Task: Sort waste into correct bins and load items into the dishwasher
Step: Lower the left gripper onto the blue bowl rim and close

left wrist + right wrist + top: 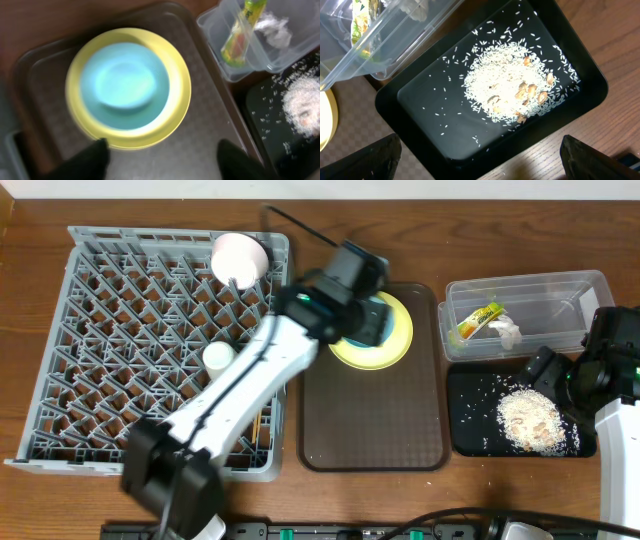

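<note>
Hovering left gripper (165, 162): released, fingers spread, poised just above the light blue bowl (125, 82), which sits nested on the yellow-green plate (180, 100) at the far end of the brown serving tray (210, 145).
Your step: most likely lifting the bowl for the rack. Come down with one finger inside the rim and one outside, pinch the wall, then lift straight so the plate does not ride up with it.
Right gripper (480, 165): released as well, fingers wide, hanging over the black tray (420, 110).
Black tray: beige food scraps (510, 90) heaped mid-tray, loose grains scattered around.
Clear tub (570, 290): just behind the black tray, holding the snack wrapper (478, 320) with the crumpled tissue (507, 333) beside it.
Dish rack (110, 330): small white cup (218, 357) mid-grid, white bowl (240, 255) at the far edge.
</note>
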Tool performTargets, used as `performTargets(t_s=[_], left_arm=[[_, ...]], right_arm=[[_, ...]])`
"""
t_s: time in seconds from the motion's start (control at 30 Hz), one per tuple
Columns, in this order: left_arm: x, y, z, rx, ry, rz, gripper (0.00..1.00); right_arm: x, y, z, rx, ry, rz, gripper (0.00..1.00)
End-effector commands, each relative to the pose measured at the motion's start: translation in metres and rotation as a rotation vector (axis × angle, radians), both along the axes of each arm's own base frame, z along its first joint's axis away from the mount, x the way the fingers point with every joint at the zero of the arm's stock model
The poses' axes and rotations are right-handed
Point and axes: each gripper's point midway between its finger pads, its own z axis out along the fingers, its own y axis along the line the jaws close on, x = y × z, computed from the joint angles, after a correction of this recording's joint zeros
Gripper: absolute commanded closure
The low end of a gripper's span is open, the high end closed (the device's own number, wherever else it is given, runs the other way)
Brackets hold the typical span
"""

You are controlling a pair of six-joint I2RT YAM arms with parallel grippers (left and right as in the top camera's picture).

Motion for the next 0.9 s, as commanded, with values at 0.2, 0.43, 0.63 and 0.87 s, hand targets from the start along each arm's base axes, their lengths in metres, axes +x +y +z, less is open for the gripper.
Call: performTargets(t_s=[0.2, 0.43, 0.63, 0.87], left_arm=[[0.011, -0.024, -0.078, 0.106, 0.047, -0.008, 0.81], [0.012, -0.021, -0.092, 0.135, 0.061, -0.001, 0.92], [0.018, -0.022, -0.089, 0.134, 0.032, 0.011, 0.42], [0.023, -0.025, -0.093, 0.13, 0.017, 0.014, 0.47]], right_arm=[[0.001, -0.005, 0.006, -0.011, -0.018, -0.02, 0.01], [0.001, -0.005, 0.006, -0.011, -0.018, -0.02, 0.01], [0.001, -0.005, 0.006, -0.011, -0.018, -0.02, 0.01], [0.001, -0.005, 0.006, -0.011, -0.018, -0.02, 0.01]])
